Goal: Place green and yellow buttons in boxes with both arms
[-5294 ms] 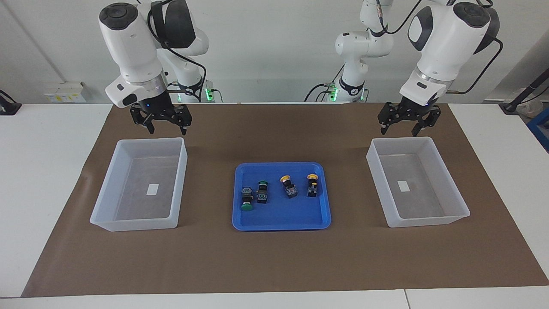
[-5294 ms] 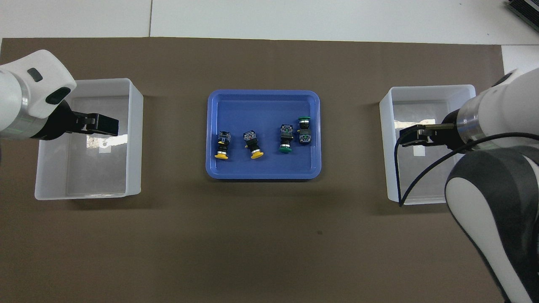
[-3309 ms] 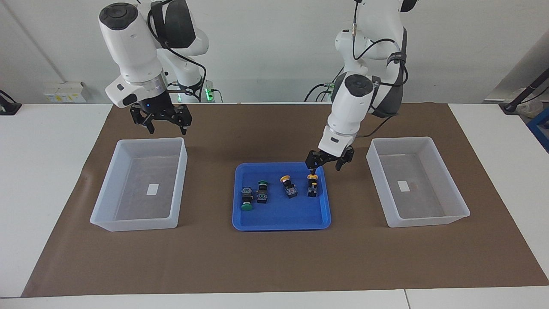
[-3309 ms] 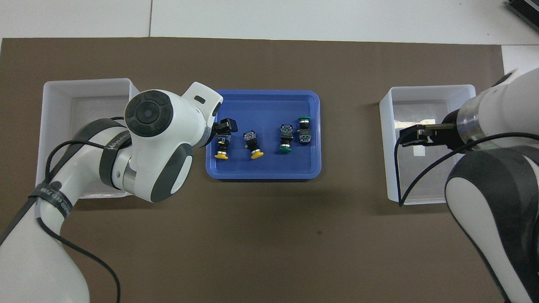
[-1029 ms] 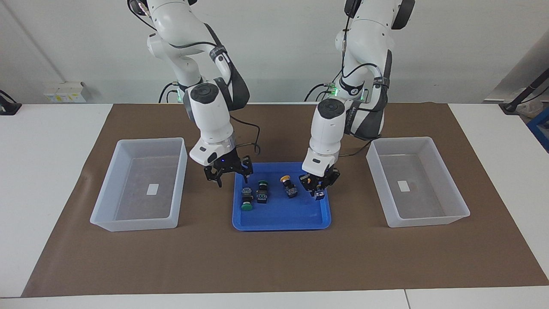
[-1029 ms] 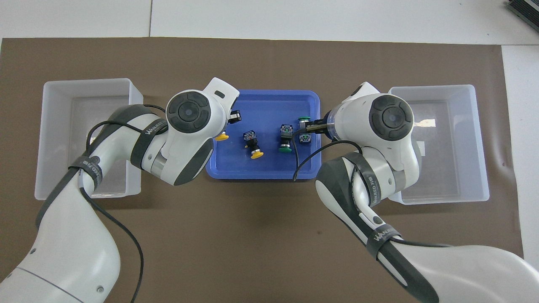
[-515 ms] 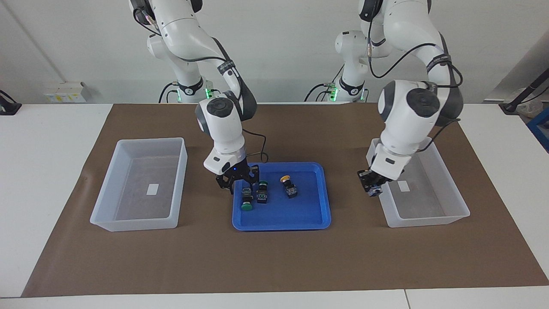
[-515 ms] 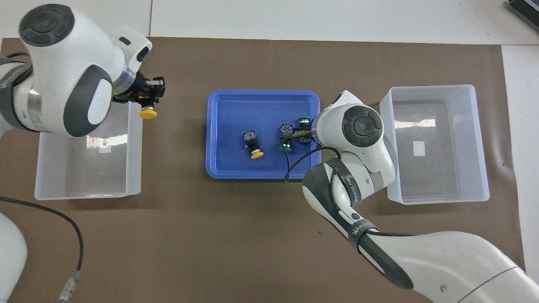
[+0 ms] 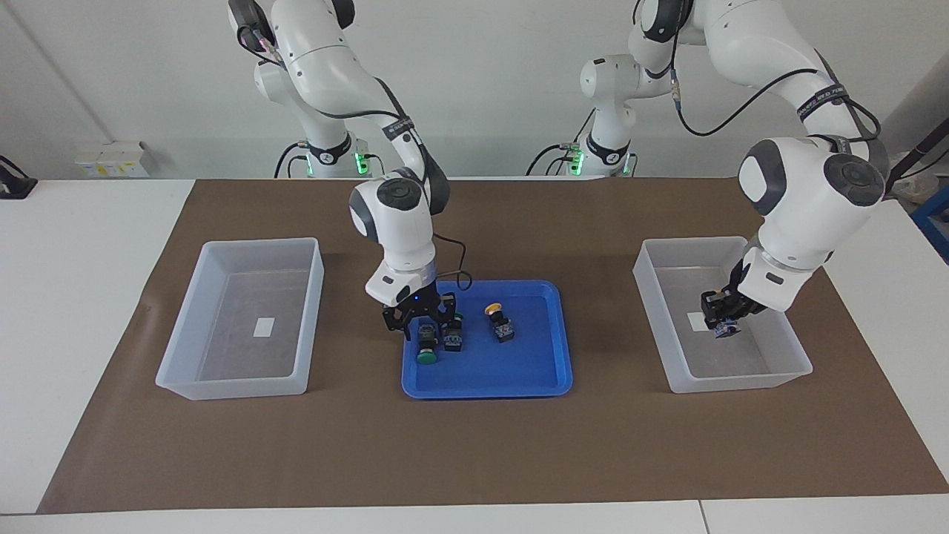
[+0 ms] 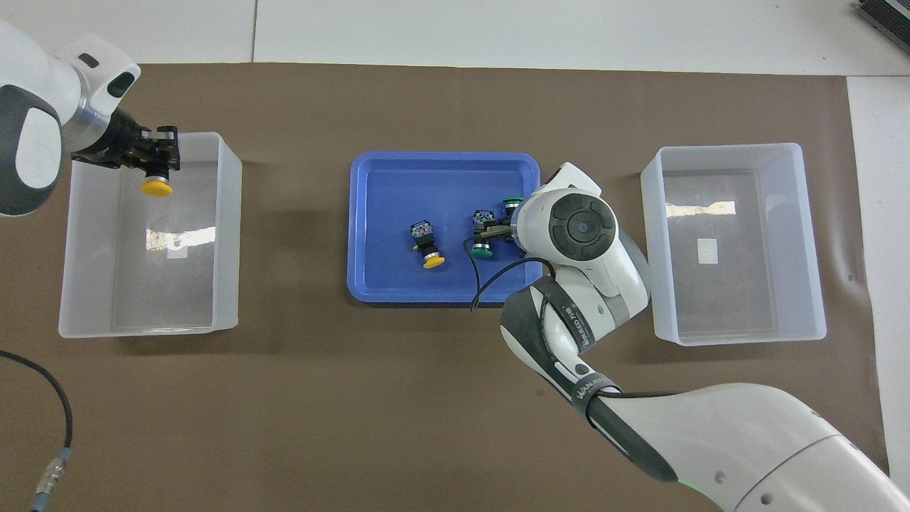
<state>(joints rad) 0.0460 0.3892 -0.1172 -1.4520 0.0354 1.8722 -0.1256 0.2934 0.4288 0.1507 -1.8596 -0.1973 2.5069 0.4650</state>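
brown mat [image 9: 474, 445]; left fingers [image 9: 723, 326] carry yellow button [image 10: 156, 186] over box [image 9: 793, 367].

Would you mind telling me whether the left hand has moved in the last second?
Yes: carrying a yellow button, the left hand went from the blue tray to over its box.

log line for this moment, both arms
left gripper: shut on yellow button, over box | right gripper: down over green button in blue tray | boxes: no button in either
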